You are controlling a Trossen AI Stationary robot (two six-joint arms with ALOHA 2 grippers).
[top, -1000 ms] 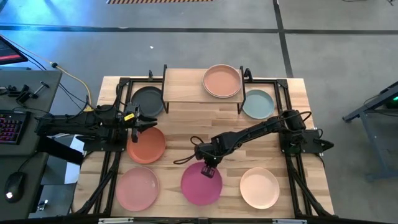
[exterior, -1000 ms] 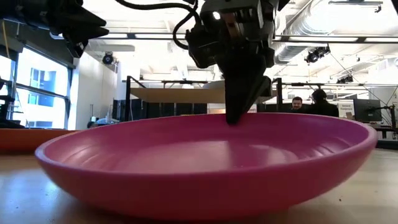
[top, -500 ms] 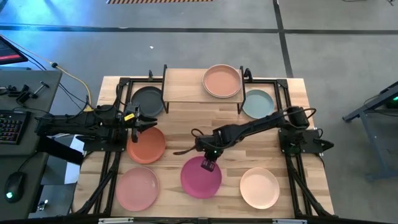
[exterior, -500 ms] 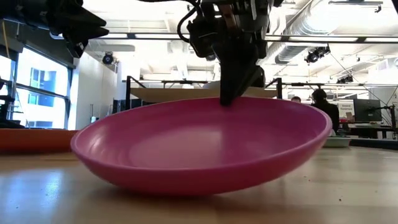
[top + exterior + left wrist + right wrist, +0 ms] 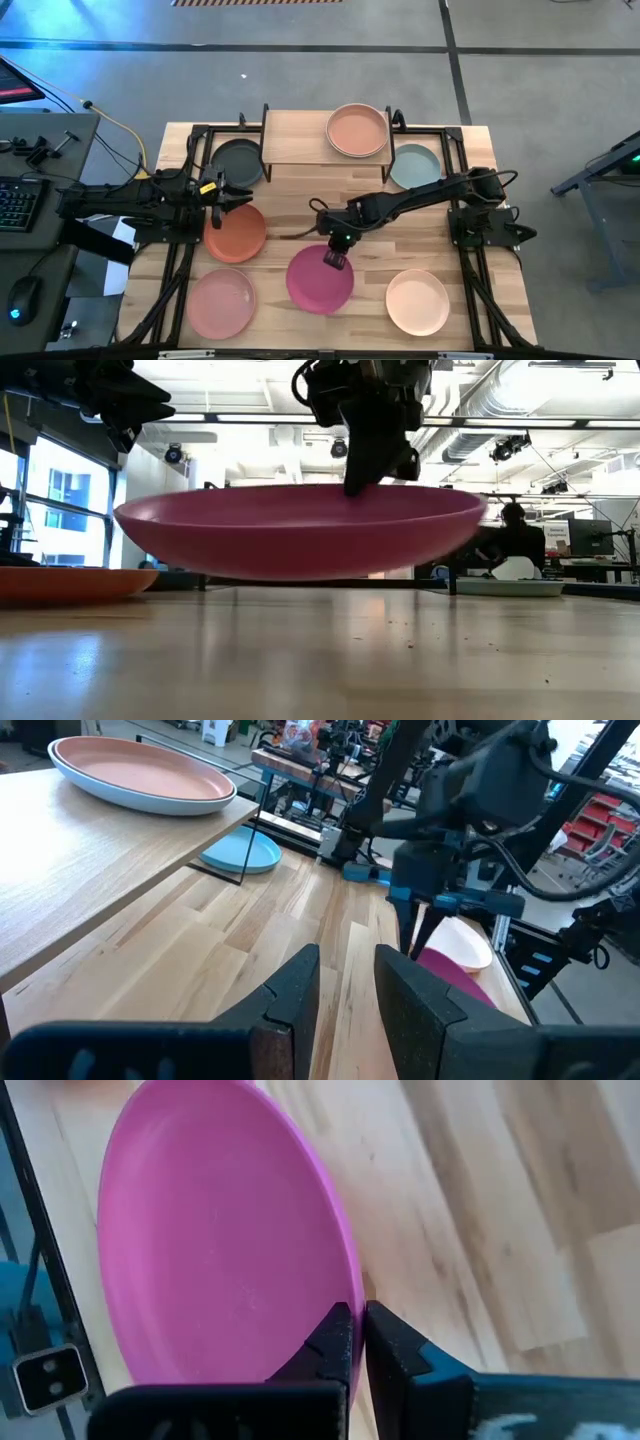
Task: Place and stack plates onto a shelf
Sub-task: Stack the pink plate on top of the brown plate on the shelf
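Observation:
My right gripper is shut on the magenta plate, held above the table near its middle. The shelf stands at the far edge with a tan plate resting on a paler plate on its right half. The dark grey plate, terracotta plate, pink plate, cream plate and pale teal plate lie flat on the table. My left gripper hovers between the dark grey and terracotta plates, fingers slightly apart, empty. My right gripper pinches the magenta plate's far rim between its two fingers, one finger over the plate's inside and one outside. The fingers come from above, pointing down. The plate hangs about level, clear of the table.
Black metal frames run along both sides of the table, around the arm bases. A keyboard and mouse lie on a desk to the left. People sit in the room beyond the far edge.
My right gripper has risen and drawn toward the table's far edge and a little left, still shut on the magenta plate. The plate, first flat on the table, tipped up at its far rim, then came clear and now hangs level.

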